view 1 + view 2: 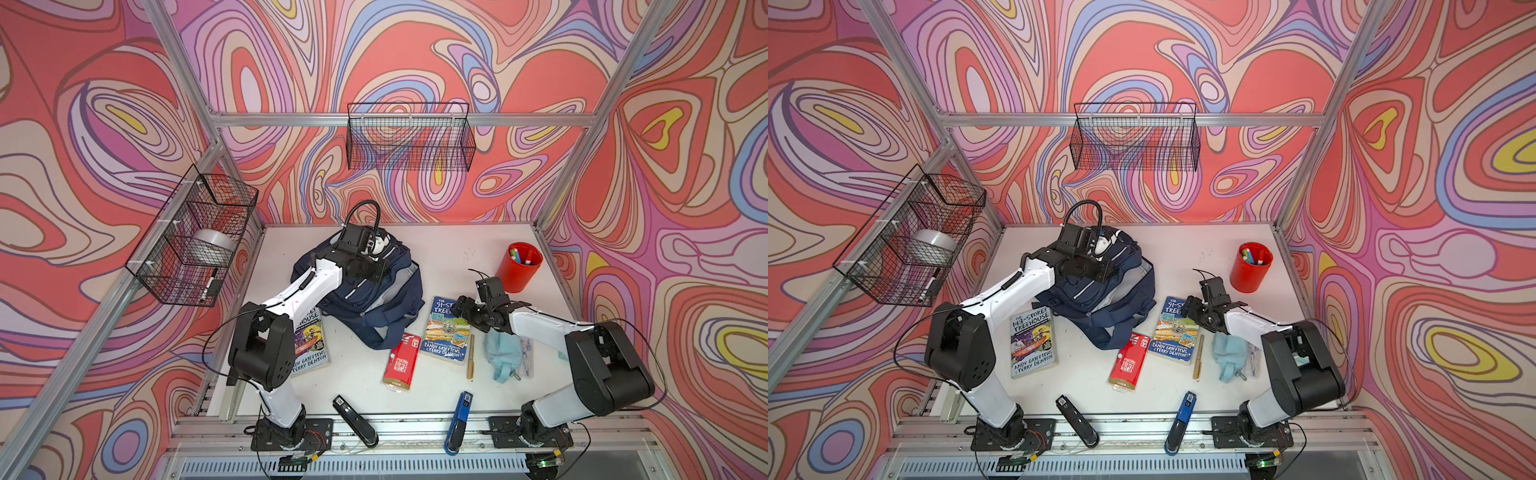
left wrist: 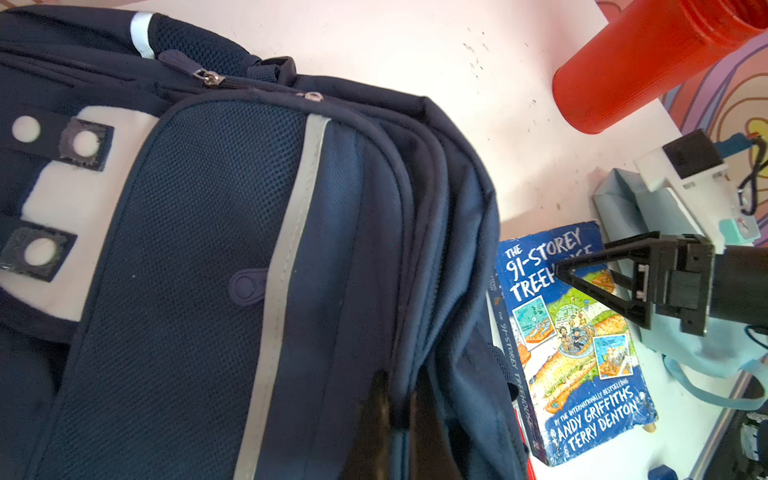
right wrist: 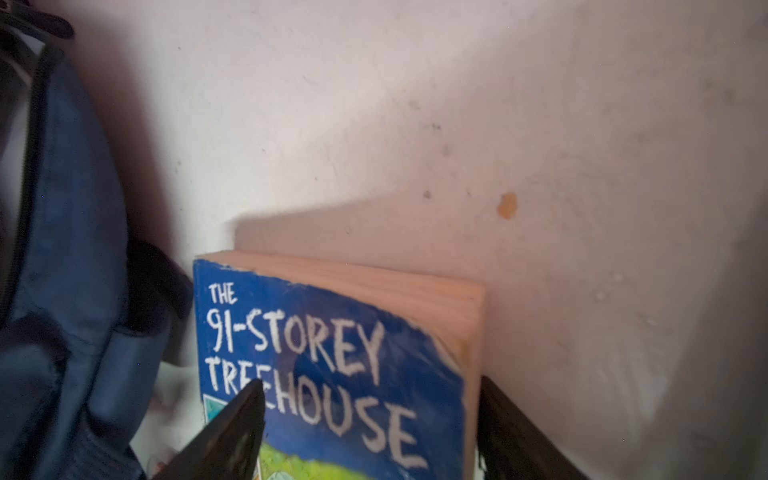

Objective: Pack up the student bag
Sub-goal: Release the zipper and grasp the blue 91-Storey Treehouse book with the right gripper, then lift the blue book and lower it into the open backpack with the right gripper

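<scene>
The student bag (image 1: pixel 365 299) (image 1: pixel 1100 299), navy with thin pale stripes and a white patch, lies at the middle back of the white table, its main compartment gaping toward the right. My left gripper (image 1: pixel 376 272) (image 2: pixel 399 399) is shut on a fold of the bag's fabric (image 2: pixel 208 249) at that opening. A blue paperback book (image 1: pixel 444 336) (image 1: pixel 1173 336) (image 2: pixel 582 365) lies just right of the bag (image 3: pixel 62 249). My right gripper (image 1: pixel 459 309) (image 1: pixel 1190 307) (image 3: pixel 374 399) stands open at its far right corner: one finger is over the cover (image 3: pixel 332 353), the other beside the page edge.
A second book (image 1: pixel 1034 340) lies left of the bag beside my left arm. In front lie a red packet (image 1: pixel 402 361), a gold pen (image 1: pixel 471 357), a light blue pouch (image 1: pixel 503 353), a black stapler (image 1: pixel 353 419) and a blue stapler (image 1: pixel 459 419). A red pen cup (image 1: pixel 523 266) stands back right.
</scene>
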### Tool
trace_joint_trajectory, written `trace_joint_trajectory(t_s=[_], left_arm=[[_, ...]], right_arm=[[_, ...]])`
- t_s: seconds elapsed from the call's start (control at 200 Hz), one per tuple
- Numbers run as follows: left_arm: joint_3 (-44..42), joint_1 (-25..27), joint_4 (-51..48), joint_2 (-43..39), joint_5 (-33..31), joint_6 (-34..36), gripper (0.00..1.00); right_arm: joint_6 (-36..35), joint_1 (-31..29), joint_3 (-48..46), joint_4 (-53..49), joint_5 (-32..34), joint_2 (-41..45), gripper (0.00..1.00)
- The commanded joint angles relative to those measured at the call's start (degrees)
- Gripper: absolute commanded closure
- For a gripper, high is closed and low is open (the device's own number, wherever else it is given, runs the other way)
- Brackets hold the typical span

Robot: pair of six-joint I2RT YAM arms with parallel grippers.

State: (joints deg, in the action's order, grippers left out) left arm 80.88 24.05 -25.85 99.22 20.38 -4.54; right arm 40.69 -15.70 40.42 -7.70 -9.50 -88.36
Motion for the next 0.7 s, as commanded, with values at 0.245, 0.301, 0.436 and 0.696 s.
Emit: trace_joint_trajectory(t_s=[0.245, 0.301, 0.436, 0.696], left_arm=[[-0.2, 0.3, 3.3, -0.8, 2.3, -1.8, 1.00], [0.0, 0.2, 3.2, -0.8, 2.3, -2.0, 1.00], [-0.1, 0.0, 2.9, -1.3, 2.0, -1.7, 1.00], [-0.6, -1.1, 3.2, -1.8, 2.6, -1.9, 1.00]], right_arm=[[-1.4, 0.3, -2.1, 2.4, -3.4, -3.0, 1.00], [-1.0, 0.5, -1.7, 3.6, -4.9, -2.1, 1.00], [0.4, 1.6, -1.2, 6.1, -8.6, 3.2, 1.00], [3.5, 9.4, -2.0, 13.2, -21.4, 12.0, 1.00]])
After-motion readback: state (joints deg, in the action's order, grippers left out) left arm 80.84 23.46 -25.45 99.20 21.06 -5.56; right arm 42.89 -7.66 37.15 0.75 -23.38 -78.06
